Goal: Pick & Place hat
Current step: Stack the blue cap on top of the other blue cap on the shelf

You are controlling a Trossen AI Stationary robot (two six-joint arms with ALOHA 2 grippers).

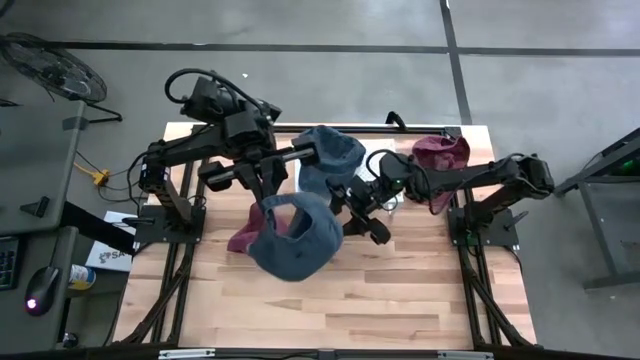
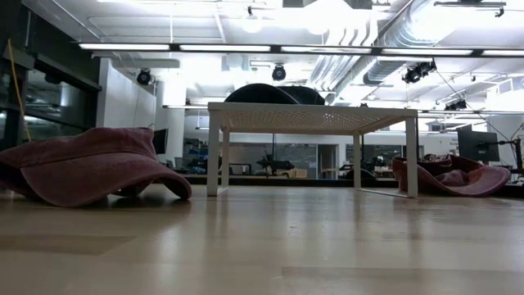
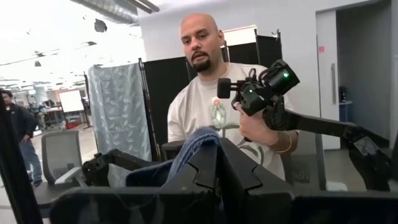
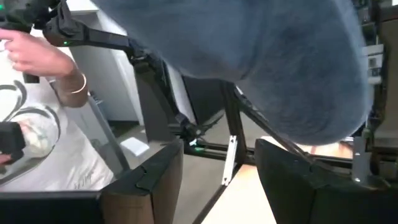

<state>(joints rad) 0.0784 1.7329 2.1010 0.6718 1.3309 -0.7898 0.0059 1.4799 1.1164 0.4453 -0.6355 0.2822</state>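
Blue denim hat (image 1: 297, 238) hangs off the left gripper (image 1: 268, 206), lifted over the middle of the wooden tabletop (image 1: 330, 310), a maroon hat (image 1: 242, 238) peeking out beside it. Right gripper (image 1: 350, 213) sits just right of the blue hat, fingers apart. Low view: maroon hat on the tabletop left of a small white stand (image 2: 311, 119), another maroon hat (image 2: 454, 176) right of it. Left wrist: fingers (image 3: 211, 163) pinched together on denim, a person (image 3: 217, 106) behind. Right wrist: spread fingers (image 4: 146, 180) under the blue hat.

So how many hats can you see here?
4: a blue hat held up by the left claw, another blue hat on the white rack, a maroon hat far right, and a maroon hat partly hidden underneath.
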